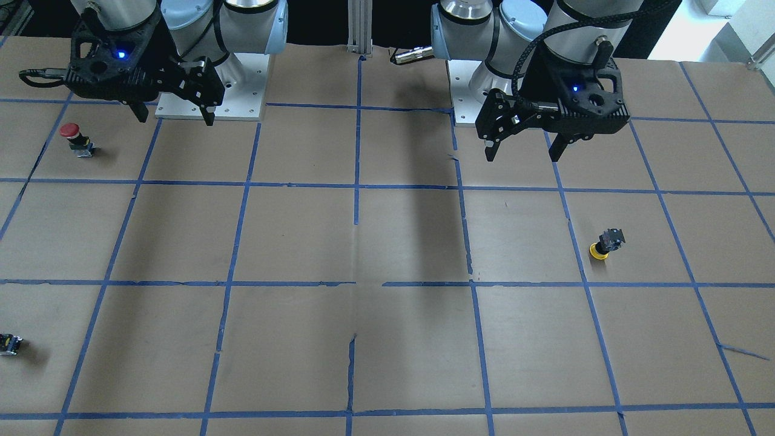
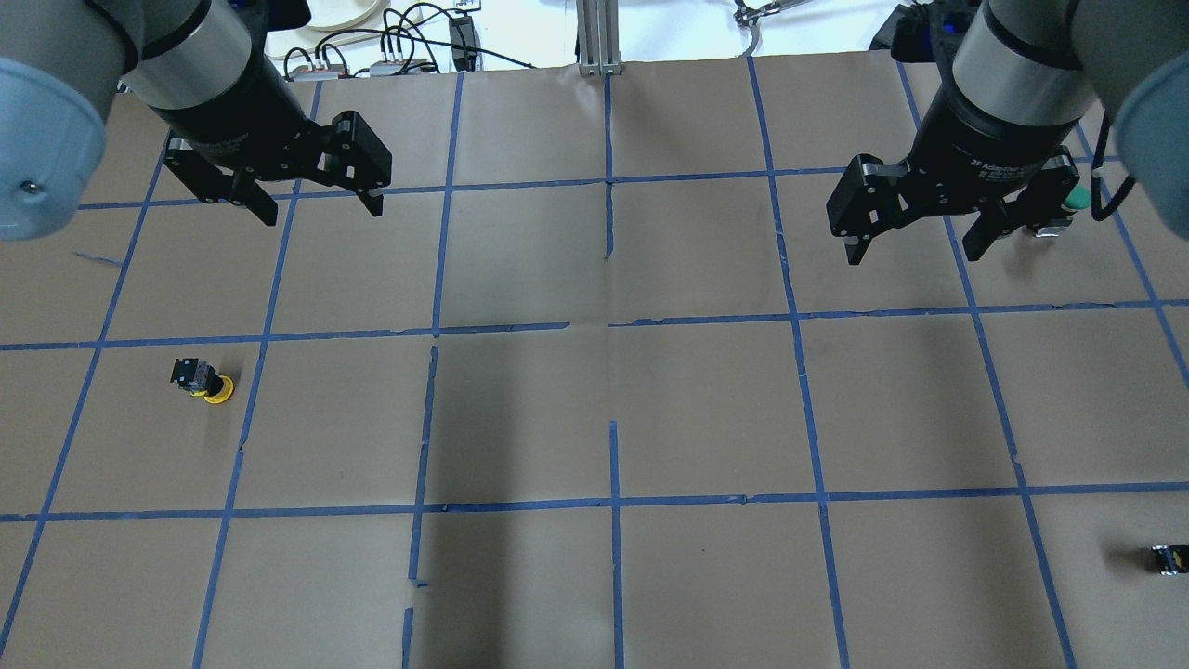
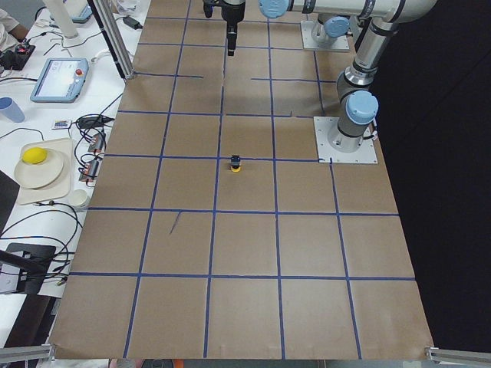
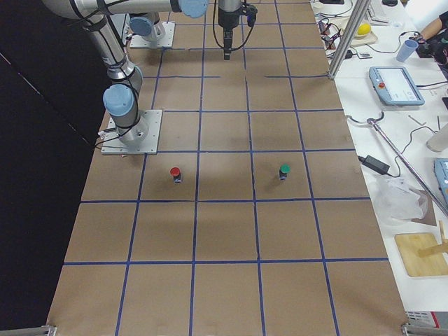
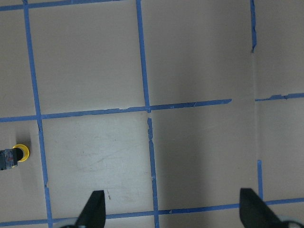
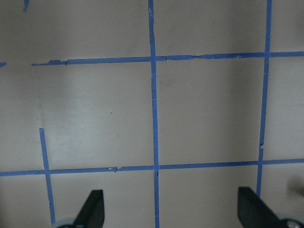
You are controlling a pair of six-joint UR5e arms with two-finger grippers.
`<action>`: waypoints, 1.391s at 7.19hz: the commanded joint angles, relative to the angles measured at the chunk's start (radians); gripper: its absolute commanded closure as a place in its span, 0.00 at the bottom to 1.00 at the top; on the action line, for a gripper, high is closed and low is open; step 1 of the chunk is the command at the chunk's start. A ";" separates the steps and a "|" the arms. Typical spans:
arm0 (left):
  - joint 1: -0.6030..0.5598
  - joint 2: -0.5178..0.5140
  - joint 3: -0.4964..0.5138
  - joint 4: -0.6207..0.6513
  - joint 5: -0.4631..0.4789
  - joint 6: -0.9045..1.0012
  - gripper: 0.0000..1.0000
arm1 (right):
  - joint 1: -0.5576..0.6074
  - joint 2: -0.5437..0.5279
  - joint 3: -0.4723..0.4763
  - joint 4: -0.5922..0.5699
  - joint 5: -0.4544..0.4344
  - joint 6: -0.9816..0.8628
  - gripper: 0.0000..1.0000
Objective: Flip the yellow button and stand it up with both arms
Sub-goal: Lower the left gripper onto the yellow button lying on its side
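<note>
The yellow button (image 1: 605, 243) rests on its yellow cap with the black-grey body pointing up, on the table's left half. It also shows in the overhead view (image 2: 204, 382), the exterior left view (image 3: 236, 163) and at the left edge of the left wrist view (image 5: 14, 156). My left gripper (image 2: 322, 214) is open and empty. It hangs above the table, farther from me than the button; it also shows in the front view (image 1: 522, 154). My right gripper (image 2: 914, 255) is open and empty above the right half, also in the front view (image 1: 175, 119).
A red-capped button (image 1: 74, 138) stands on the right side near my right arm's base. A green-capped button (image 4: 284, 171) stands farther out, partly hidden behind my right gripper in the overhead view. The red-capped button's black body shows at the right edge of the overhead view.
</note>
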 commanded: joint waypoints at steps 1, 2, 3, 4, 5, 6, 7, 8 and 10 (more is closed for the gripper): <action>0.004 0.001 -0.005 0.009 0.000 0.003 0.00 | 0.000 0.002 0.000 -0.004 -0.004 -0.008 0.00; 0.004 0.004 -0.011 0.010 -0.001 0.007 0.00 | 0.000 0.002 0.000 -0.007 -0.002 -0.006 0.00; 0.009 0.002 -0.016 0.012 -0.001 0.009 0.00 | 0.000 0.002 0.000 -0.008 -0.005 -0.008 0.00; 0.036 -0.008 -0.022 0.006 0.000 0.009 0.00 | -0.002 0.001 0.000 -0.008 -0.004 -0.014 0.00; 0.094 -0.007 -0.049 0.003 0.002 0.012 0.00 | -0.002 -0.002 0.002 -0.007 -0.001 -0.006 0.00; 0.160 -0.001 -0.080 0.006 0.000 0.029 0.01 | -0.002 -0.009 0.000 -0.002 0.006 -0.002 0.00; 0.227 0.004 -0.109 0.004 0.002 0.112 0.01 | -0.003 -0.015 -0.008 -0.005 0.088 0.001 0.00; 0.304 -0.004 -0.146 0.020 0.040 0.165 0.03 | -0.003 -0.022 -0.009 0.003 0.105 0.001 0.00; 0.413 -0.028 -0.238 0.157 0.042 0.321 0.03 | -0.026 -0.027 0.000 -0.017 0.099 0.013 0.00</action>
